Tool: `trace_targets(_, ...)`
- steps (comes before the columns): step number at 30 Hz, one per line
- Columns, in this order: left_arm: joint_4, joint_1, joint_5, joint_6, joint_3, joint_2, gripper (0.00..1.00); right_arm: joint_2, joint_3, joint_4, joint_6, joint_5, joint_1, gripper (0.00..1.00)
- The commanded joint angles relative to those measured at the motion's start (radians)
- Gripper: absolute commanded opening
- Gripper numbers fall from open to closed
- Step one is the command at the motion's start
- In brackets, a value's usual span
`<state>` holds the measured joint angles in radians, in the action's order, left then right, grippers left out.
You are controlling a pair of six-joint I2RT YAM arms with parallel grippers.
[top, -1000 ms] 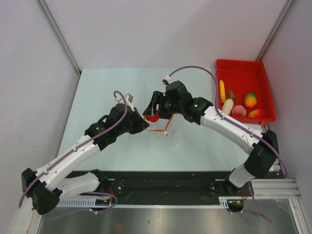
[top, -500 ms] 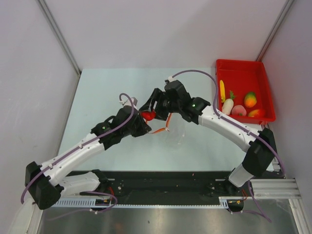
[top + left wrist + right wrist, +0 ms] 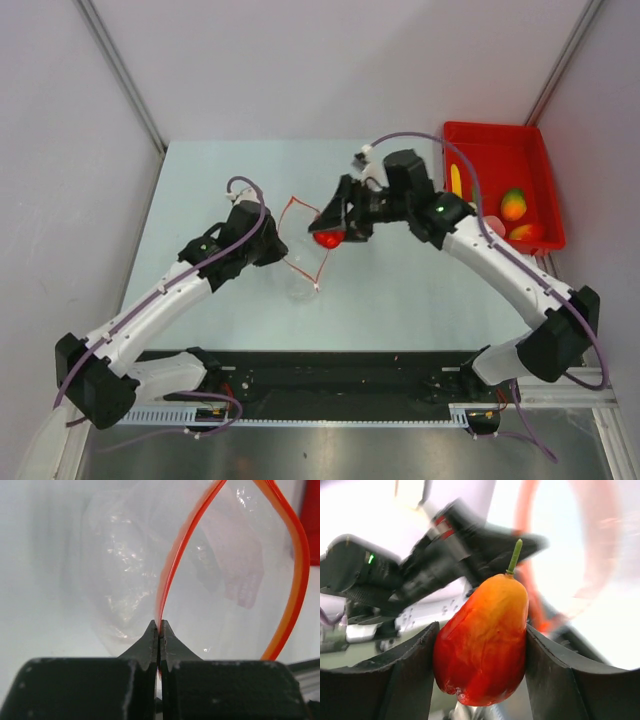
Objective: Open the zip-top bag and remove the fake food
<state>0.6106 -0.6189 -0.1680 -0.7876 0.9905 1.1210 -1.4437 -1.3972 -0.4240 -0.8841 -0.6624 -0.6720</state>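
The clear zip-top bag (image 3: 300, 265) hangs from my left gripper over mid-table with its red-orange zip strip (image 3: 172, 565) spread open in a loop. My left gripper (image 3: 277, 247) is shut on the strip's near edge (image 3: 159, 630); the bag looks empty in the left wrist view. My right gripper (image 3: 330, 232) is shut on a red-orange toy fruit (image 3: 482, 642) with a green stem, held just right of the bag mouth (image 3: 326, 239). Other fake food lies in the red tray (image 3: 500, 140): yellow piece (image 3: 456, 183), white radish (image 3: 467, 217), orange-green fruit (image 3: 513, 203), and red and pink pieces (image 3: 527, 233).
The red tray sits at the table's far right corner against the wall. Grey walls close in the left, back and right sides. The black rail (image 3: 330, 385) with the arm bases runs along the near edge.
My right gripper has pulled the red fruit out of the bag and moved right and up. My left gripper has shifted left with the strip, and the bag mouth has spread open.
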Motion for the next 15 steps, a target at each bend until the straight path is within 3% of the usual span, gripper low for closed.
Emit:
trace_targets(1, 0.109, 0.019, -0.204, 0.102, 0.176, 0.029, 0.0, 0.049, -0.017, -0.145, 0.163, 0.044, 0.237, 0.45)
trace_targets(7, 0.281, 0.019, -0.422, 0.201, 0.388, 0.164, 0.0, -0.012, -0.017, -0.208, 0.303, 0.305, 0.59, 0.46)
trace_targets(9, 0.288, 0.027, -0.432, 0.226, 0.44, 0.242, 0.0, -0.063, -0.017, -0.176, 0.333, 0.415, 0.653, 0.46)
trace_targets(15, 0.262, 0.094, -0.363, 0.291, 0.549, 0.469, 0.0, -0.278, -0.112, -0.059, 0.427, 0.543, 0.851, 0.47)
